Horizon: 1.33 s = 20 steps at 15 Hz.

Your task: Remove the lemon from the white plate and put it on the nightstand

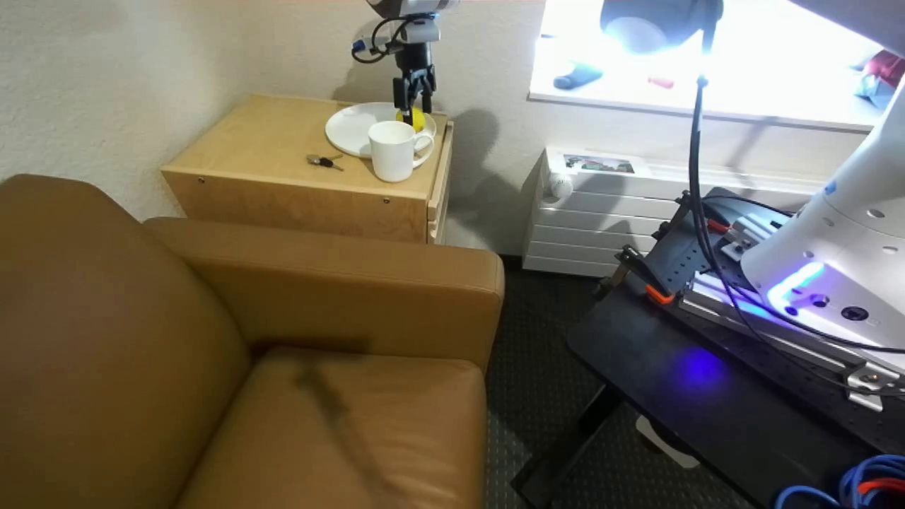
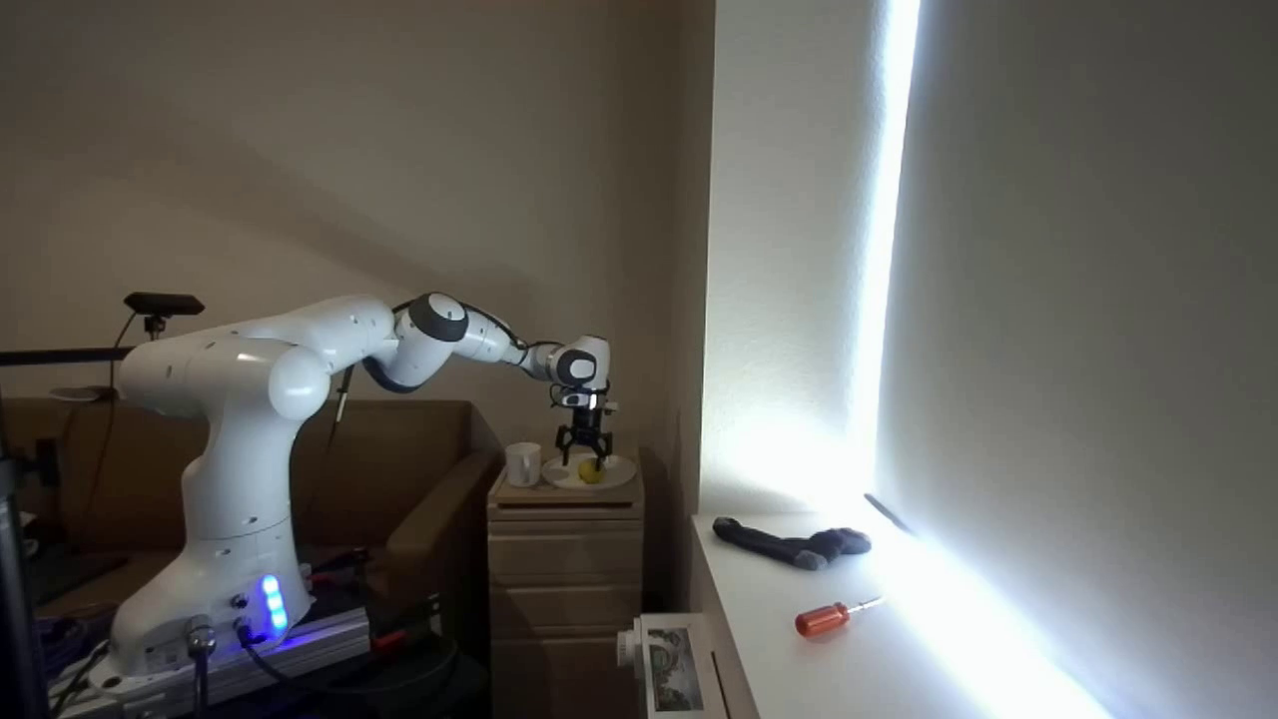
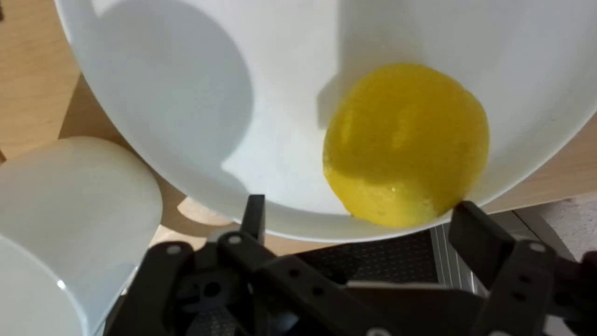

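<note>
In an exterior view, a small printed picture (image 1: 599, 164) lies on a white radiator (image 1: 601, 219), its details too small to make out. The bright yellow lemon (image 3: 406, 144) rests on the round white plate (image 3: 280, 116), close to its rim. Above it the black gripper (image 3: 359, 205) points down, its jaws standing wide apart. In the wrist view, the lemon shows mostly ahead of the gap, its lower part between the jaws, nearer the fingertip (image 3: 473, 228) at the right, which overlaps its edge; whether they touch, I cannot tell. The lemon's skin looks waxy; the plate is smooth, with a raised lip. A white mug (image 1: 390, 152) with a looped handle stands upright just beside the plate. Keys (image 1: 324, 162) lie near on the worktop (image 1: 254, 141), the flat wooden top of a boxy nightstand (image 1: 297, 208).
</note>
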Tool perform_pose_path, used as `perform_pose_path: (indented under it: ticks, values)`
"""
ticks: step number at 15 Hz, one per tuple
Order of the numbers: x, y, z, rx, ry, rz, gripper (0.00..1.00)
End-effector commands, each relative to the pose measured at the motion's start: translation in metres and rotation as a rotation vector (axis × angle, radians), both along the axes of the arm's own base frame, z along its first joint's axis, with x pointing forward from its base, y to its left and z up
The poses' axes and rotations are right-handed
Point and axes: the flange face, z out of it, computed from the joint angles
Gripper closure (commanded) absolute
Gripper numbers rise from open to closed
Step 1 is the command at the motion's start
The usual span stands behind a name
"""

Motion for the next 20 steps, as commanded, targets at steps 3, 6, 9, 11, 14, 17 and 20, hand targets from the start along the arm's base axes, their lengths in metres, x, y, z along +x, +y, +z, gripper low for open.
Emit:
perform_pose_path:
  ticks: [3, 6, 9, 11, 14, 17, 20]
  values:
    - [0.001, -0.002, -0.017, 0.005, -0.051, -0.031, 0.0]
    - [0.001, 0.0, -0.018, -0.01, -0.067, -0.034, 0.0]
    - [0.002, 0.0, -0.014, -0.03, -0.079, -0.028, 0.0]
    - [0.003, 0.0, -0.011, -0.051, -0.087, -0.023, 0.0]
    - [0.004, 0.003, -0.009, -0.074, -0.09, -0.008, 0.0]
    - [0.005, 0.012, -0.012, -0.058, -0.077, 0.015, 0.0]
    - [0.006, 0.019, -0.011, -0.061, -0.087, 0.031, 0.0]
